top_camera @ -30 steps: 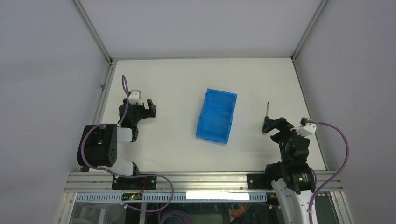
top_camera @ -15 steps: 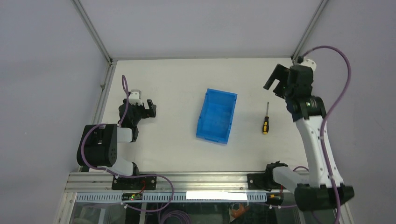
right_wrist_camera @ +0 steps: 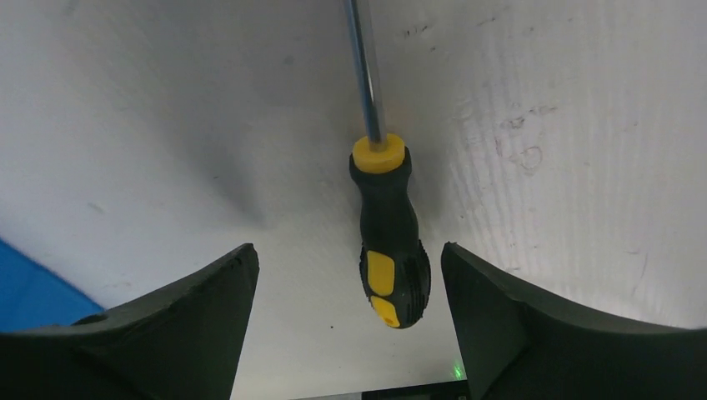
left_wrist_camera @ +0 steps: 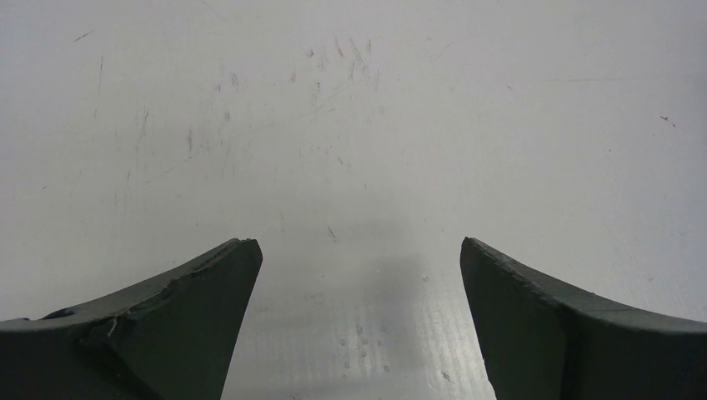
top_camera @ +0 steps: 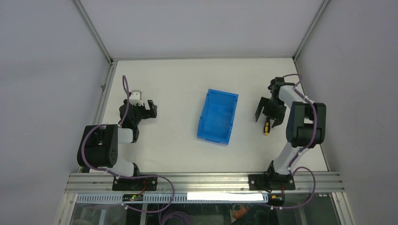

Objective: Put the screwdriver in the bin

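Note:
The screwdriver (top_camera: 266, 126) lies flat on the white table, right of the blue bin (top_camera: 217, 116). In the right wrist view the screwdriver (right_wrist_camera: 388, 233) shows a black handle with yellow patches and a metal shaft pointing away. My right gripper (top_camera: 268, 114) is open and hangs over the screwdriver, its two fingers on either side of the handle, not touching it (right_wrist_camera: 350, 267). My left gripper (top_camera: 151, 108) is open and empty over bare table at the left (left_wrist_camera: 358, 258). The bin stands open-top and holds nothing.
A metal frame rail (top_camera: 206, 180) runs along the near edge. Grey walls close the table at the back and both sides. A blue corner of the bin (right_wrist_camera: 33, 287) shows at the left of the right wrist view.
My right arm swung up high and far back, then came down over the screwdriver with its jaws open astride the handle. The screwdriver, the bin and the left arm have not moved.

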Tool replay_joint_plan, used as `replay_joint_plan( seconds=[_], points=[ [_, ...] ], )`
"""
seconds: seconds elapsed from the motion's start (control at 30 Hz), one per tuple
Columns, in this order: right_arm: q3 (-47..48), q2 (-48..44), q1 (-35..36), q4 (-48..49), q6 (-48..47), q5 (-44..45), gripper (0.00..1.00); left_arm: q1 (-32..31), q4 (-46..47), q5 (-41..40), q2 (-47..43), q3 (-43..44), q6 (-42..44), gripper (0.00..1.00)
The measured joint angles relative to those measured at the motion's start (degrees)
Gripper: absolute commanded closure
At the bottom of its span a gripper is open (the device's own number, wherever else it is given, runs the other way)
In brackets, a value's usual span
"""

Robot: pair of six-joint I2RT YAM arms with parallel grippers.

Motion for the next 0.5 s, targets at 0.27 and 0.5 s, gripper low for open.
replay_joint_plan(
  seconds=[0.27, 0.5],
  points=[
    [-1.53, 4.57, 0.13, 0.68, 0.07, 1.03, 0.71, 0.0, 0.02, -0.02, 0.0, 0.0, 0.0, 0.01],
    [0.09, 4.57, 0.17, -0.52, -0.68, 4.07, 1.0, 0.0, 0.0, 0.0, 0.0, 0.0, 0.0, 0.01]
  ],
)
